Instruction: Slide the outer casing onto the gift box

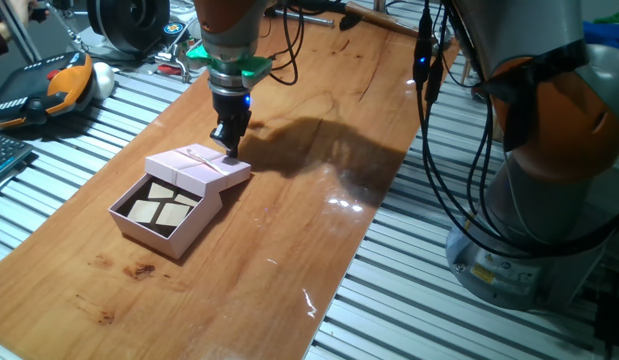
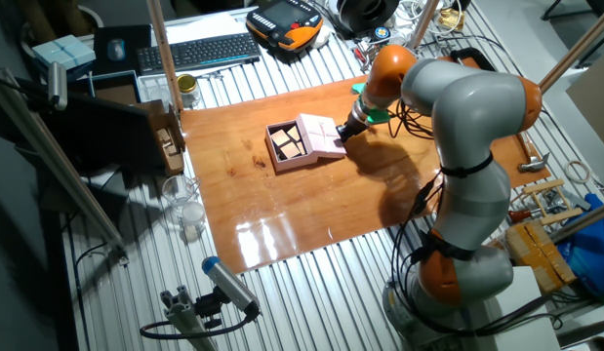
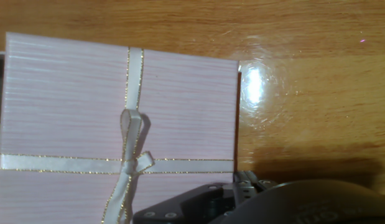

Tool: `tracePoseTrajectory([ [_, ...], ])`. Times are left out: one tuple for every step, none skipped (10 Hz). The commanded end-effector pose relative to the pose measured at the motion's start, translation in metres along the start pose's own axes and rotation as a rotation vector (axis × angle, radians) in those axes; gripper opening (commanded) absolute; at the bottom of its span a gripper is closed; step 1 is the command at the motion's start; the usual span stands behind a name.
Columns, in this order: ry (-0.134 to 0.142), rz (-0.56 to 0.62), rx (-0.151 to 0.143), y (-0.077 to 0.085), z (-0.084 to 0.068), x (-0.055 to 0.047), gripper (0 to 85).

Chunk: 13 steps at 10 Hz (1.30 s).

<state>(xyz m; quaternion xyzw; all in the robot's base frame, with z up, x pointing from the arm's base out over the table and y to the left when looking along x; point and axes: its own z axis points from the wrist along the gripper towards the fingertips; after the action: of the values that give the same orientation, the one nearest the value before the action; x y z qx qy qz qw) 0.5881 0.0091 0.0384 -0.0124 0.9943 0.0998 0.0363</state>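
My fingertips (image 1: 231, 150) touched the outer casing (image 1: 198, 167), half over the gift box (image 1: 165, 213); fingers shut, no writing legible

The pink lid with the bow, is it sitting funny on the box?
Yes. The outer casing covers only the far part of the gift box, so the tan squares still show. The pincer is at its edge.

Keyboard (image 2: 197, 51), teach pendant (image 2: 286, 23) behind wooden board (image 2: 282, 205)

Wooden tabletop (image 1: 319, 200), glossy, laid on a slatted metal bench (image 1: 409, 300). Gift box (image 1: 161, 222) sits directly on the wood.
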Motion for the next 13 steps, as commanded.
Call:
tracePoseTrajectory([
  [-0.001,0.0,-0.002,0.0,0.001,0.0,0.0],
  [-0.001,0.0,-0.002,0.001,0.0,0.0,0.0],
  [-0.001,0.002,-0.002,0.002,0.0,0.0,0.0],
  [-0.001,0.003,-0.002,0.003,0.0,0.0,0.0],
  [-0.001,0.003,-0.002,0.005,0.0,0.0,0.0],
  [-0.001,0.005,-0.002,0.007,0.0,0.0,0.0],
  [-0.001,0.008,0.0,0.009,-0.001,0.0,0.0],
  [-0.001,0.01,0.0,0.01,-0.002,0.0,0.0],
  [-0.001,0.011,0.0,0.012,-0.002,-0.001,0.0],
  [-0.001,0.014,0.0,0.014,-0.002,-0.001,0.0],
  [-0.001,0.017,0.0,0.017,-0.002,0.0,0.0],
  [-0.001,0.019,0.0,0.018,-0.002,-0.001,0.0],
  [0.001,0.022,0.0,0.02,-0.003,-0.001,0.0],
])
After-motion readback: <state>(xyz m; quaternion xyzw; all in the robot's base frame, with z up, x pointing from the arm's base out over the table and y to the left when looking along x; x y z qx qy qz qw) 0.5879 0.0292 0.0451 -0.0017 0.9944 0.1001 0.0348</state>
